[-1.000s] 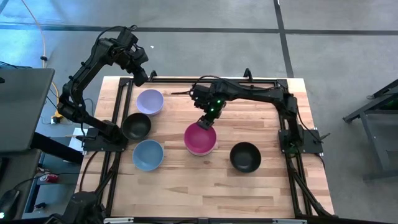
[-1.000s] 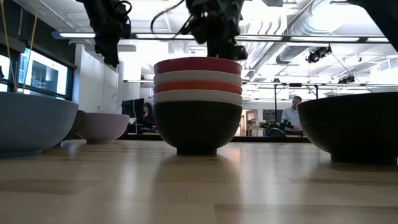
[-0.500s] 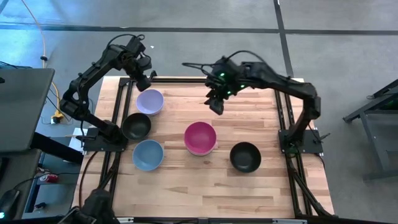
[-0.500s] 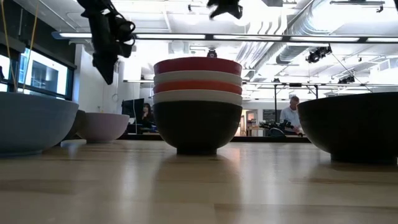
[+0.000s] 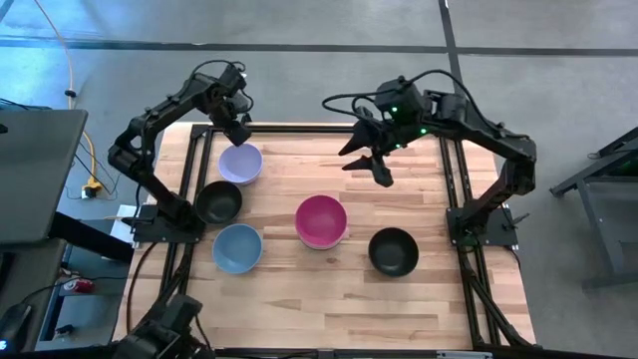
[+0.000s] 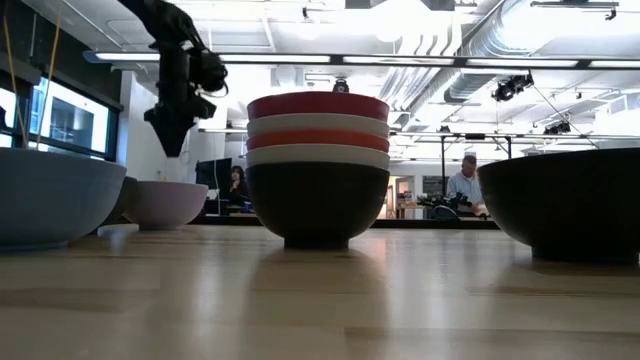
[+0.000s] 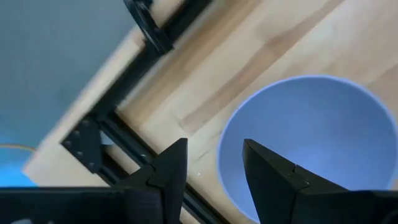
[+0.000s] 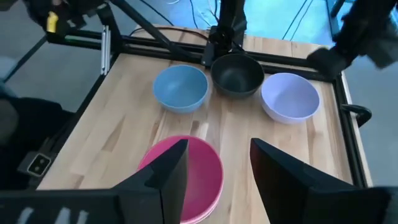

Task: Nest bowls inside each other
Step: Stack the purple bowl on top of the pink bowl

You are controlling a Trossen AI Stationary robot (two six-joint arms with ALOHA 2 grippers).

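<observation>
Showing five rims, the stack [image 6: 318, 165] (magenta overhead); both fingers pairs open.

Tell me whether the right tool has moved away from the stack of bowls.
Yes. The right tool rose from the magenta-topped round bowl stack toward the table's far edge.

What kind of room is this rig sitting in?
Probably an open lab or industrial workspace: exposed ceiling ducts, long strip lights, and a person at benches beyond the wooden table.
</observation>
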